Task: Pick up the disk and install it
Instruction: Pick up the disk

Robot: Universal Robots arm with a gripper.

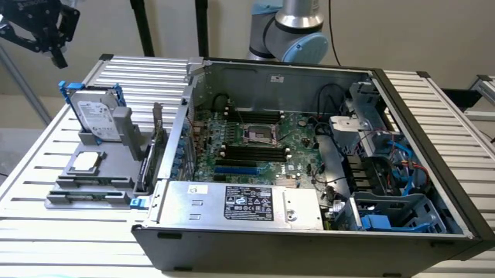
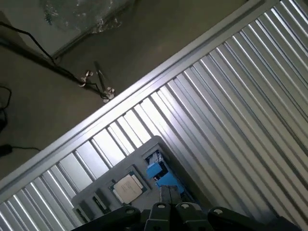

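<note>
The disk (image 1: 97, 117) stands on end in the grey holder (image 1: 87, 184), at the exterior view's left of the case (image 1: 232, 250), its long axis near upright and its label facing the camera, while the gripper (image 1: 45, 32) hangs high above, well apart, and I cannot tell how wide it is.

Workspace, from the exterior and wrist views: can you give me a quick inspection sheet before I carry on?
Surface: ribbed metal table, carrying an open computer case and a grey holder.
Job's things: disk stands upright in the grey holder with its blue rails on, not yet picked up.
Clutter: small square chip lies flat in the holder; a labelled silver box sits inside the case.
Gripper: gripper hangs in the air above the disk, apart from it, toward the exterior view's left.
Cables: blue cables inside the case, at the exterior view's right.
Surroundings: robot arm behind the case; floor with cables and clear plastic wrapping beyond the table edge.
</note>
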